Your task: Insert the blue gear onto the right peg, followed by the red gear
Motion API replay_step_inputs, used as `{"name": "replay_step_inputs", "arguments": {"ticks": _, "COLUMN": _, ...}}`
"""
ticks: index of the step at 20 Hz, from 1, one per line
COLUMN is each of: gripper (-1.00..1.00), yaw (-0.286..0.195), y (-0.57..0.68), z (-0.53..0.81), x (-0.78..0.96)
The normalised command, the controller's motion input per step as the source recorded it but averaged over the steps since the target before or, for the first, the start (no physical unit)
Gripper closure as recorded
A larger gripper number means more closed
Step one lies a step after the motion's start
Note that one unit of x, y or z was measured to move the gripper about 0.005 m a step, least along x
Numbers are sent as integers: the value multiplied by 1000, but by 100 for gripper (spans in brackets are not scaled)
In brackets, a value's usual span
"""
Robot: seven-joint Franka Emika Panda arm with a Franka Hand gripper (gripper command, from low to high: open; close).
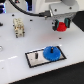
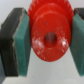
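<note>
Gripper clamped on red gear — blue gear on plate

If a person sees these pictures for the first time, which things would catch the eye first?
Probably the red gear, filling the wrist view, clamped between the teal pads of the fingers. In the exterior view the gripper holds it above the white table, and the bright blue gear already sits on the grey plate below.

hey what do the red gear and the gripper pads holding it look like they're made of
The red gear looks like moulded plastic: uniform bright red with a slight sheen and crisp teeth. The pads pressed against it look like teal rubber or foam, matte and soft-edged, though the blur leaves that open.
</note>
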Motion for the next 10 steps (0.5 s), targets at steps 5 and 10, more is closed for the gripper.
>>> {"name": "replay_step_inputs", "arguments": {"ticks": 5, "gripper": 100, "yaw": 0, "y": -267, "z": 298, "x": 647}}
{"name": "replay_step_inputs", "arguments": {"ticks": 10, "gripper": 100, "yaw": 0, "y": -318, "z": 267, "x": 653}}
